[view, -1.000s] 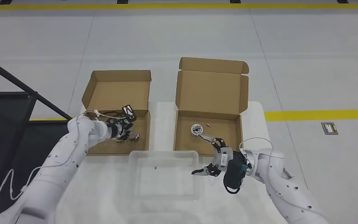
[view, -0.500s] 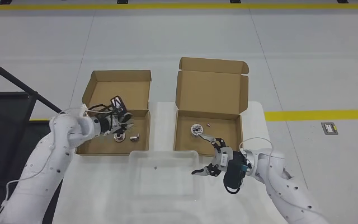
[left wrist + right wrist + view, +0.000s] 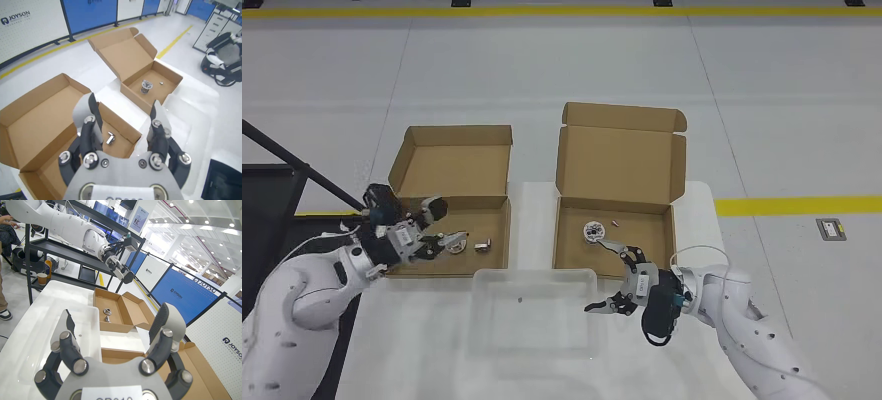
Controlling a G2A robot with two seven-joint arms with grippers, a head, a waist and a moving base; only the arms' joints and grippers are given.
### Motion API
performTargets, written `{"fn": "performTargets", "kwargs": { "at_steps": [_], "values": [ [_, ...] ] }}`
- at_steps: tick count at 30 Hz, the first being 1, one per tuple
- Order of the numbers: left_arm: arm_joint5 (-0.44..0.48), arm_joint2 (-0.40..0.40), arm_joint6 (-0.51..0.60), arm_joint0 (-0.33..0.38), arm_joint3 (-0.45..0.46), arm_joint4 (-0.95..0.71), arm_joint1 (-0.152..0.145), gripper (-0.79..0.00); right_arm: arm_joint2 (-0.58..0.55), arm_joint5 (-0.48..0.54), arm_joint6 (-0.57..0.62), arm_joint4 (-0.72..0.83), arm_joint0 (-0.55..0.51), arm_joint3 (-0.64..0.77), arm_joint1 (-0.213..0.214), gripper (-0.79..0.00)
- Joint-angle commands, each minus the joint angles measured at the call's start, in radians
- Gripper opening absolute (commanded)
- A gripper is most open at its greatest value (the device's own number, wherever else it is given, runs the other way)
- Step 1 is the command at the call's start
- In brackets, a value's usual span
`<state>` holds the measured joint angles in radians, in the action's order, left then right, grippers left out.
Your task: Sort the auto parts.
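Two open cardboard boxes stand on the white table. The left box [image 3: 452, 190] holds a round metal flange [image 3: 454, 243] and a small metal bracket [image 3: 482, 243], the bracket [image 3: 110, 138] also showing between my left fingers. The right box [image 3: 617, 215] holds a finned metal part [image 3: 593, 231] and a tiny piece [image 3: 613, 222]. My left gripper [image 3: 435, 228] hovers open and empty at the left box's near left corner. My right gripper [image 3: 607, 277] is open and empty over the near edge of the right box, beside the clear tray [image 3: 492, 330].
One small part [image 3: 519, 299] lies in the clear tray in front of the boxes. Both box lids stand up at the back. A black rack [image 3: 56, 247] with a bottle and a cup stands off the table's left side.
My left gripper has risen higher above the left box and turned, uncovering the flange and bracket. The right arm has stayed still.
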<state>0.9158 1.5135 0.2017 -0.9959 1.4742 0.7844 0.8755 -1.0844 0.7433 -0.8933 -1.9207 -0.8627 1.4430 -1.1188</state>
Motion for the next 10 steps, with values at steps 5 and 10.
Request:
{"fn": "performTargets", "kwargs": {
  "at_steps": [5, 10],
  "values": [
    [0.077, 0.061, -0.070, -0.071, 0.005, -0.054, -0.007, -0.017, 0.000, 0.000, 0.000, 0.000, 0.000, 0.000, 0.000, -0.001],
    [0.074, 0.061, -0.071, -0.071, 0.004, -0.054, -0.007, -0.001, 0.000, 0.000, 0.000, 0.000, 0.000, 0.000, 0.000, 0.000]
  ]
}}
